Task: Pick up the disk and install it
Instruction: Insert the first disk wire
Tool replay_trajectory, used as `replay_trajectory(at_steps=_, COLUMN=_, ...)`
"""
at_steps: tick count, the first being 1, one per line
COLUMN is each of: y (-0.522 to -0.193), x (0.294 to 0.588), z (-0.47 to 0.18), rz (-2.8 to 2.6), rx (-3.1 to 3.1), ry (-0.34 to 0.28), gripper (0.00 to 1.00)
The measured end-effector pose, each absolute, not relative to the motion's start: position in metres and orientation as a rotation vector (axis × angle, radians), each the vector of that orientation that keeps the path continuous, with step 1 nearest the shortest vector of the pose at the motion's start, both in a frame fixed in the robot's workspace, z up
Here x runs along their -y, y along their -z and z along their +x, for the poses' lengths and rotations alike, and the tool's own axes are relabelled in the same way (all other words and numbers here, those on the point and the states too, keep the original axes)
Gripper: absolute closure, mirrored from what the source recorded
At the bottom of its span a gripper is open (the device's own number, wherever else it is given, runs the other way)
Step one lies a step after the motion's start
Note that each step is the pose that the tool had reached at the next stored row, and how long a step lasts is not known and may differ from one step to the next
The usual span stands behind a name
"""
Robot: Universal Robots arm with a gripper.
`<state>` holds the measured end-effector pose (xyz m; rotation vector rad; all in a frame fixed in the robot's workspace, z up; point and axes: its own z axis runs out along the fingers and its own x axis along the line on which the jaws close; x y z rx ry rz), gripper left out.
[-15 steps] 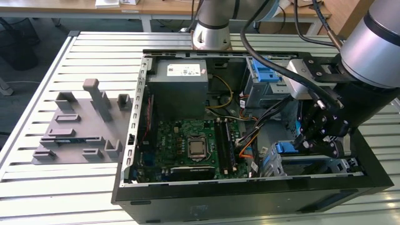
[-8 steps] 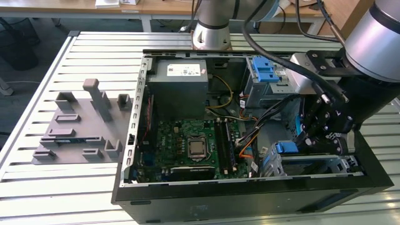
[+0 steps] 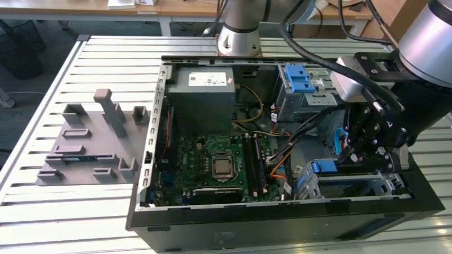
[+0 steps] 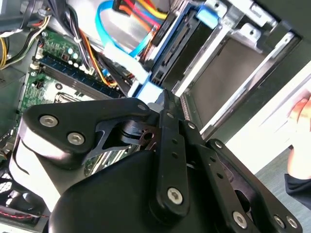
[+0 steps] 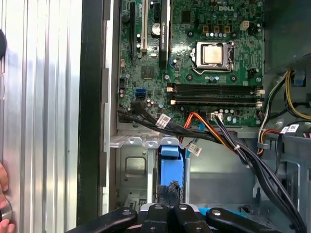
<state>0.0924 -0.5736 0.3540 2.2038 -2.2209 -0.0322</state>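
The disk [image 5: 170, 165] sits end-on in the drive cage at the case's corner, its blue frame facing me in the first wrist view. In the second wrist view its blue-edged side [image 4: 167, 48] runs into the metal cage [image 4: 228, 73]. My gripper [image 5: 170, 191] is shut, fingers together, with the tips against the blue end of the disk [image 4: 148, 91]. In the exterior view the gripper [image 3: 351, 156] reaches down into the cage on that view's right, and it hides only part of the disk.
The open computer case [image 3: 152, 159] holds the motherboard [image 3: 219, 159], a grey power-supply box [image 3: 205, 100], a blue latch piece [image 3: 300, 79] and cable bundles [image 5: 233, 145] beside the cage. A grey fixture [image 3: 92, 143] stands on the slatted table. A person's hand [image 4: 299, 136] is near the case.
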Motion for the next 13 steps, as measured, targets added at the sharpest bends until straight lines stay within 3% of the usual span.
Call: replay_trajectory(at_steps=13, y=-0.354, x=0.572, z=0.120, rz=2.204, rx=2.221, ry=0.033, gripper=0.89)
